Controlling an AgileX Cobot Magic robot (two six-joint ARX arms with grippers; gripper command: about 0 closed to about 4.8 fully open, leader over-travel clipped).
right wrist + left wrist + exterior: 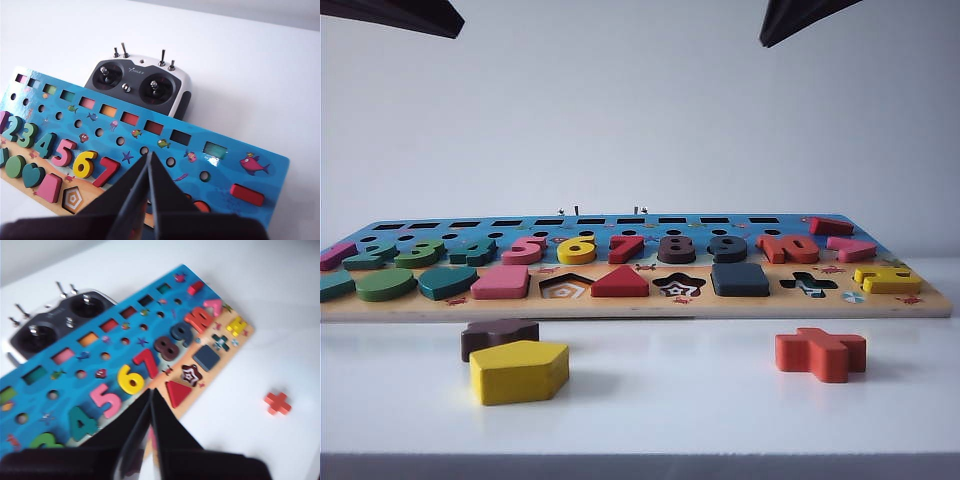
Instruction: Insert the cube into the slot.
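Observation:
The cube [740, 279] is a flat navy square. It lies sunk in the front row of the wooden puzzle board [620, 308], between the star cut-out [678, 285] and the cross cut-out [808, 285]. It fills the slot, so the slot's floor is hidden. The left wrist view shows the cube [206, 357] too. My left gripper [151, 390] hangs shut and empty above the board near the red triangle [177, 392]. My right gripper [150, 154] is shut and empty over the board's blue part, and it hides the cube in its own view. In the exterior view only dark arm parts show at the top.
On the white table in front of the board lie a yellow pentagon [518, 371], a dark brown lobed block [498, 336] and an orange-red cross [821, 353]. The pentagon cut-out [566, 287] stands open. A radio controller [137, 87] sits behind the board.

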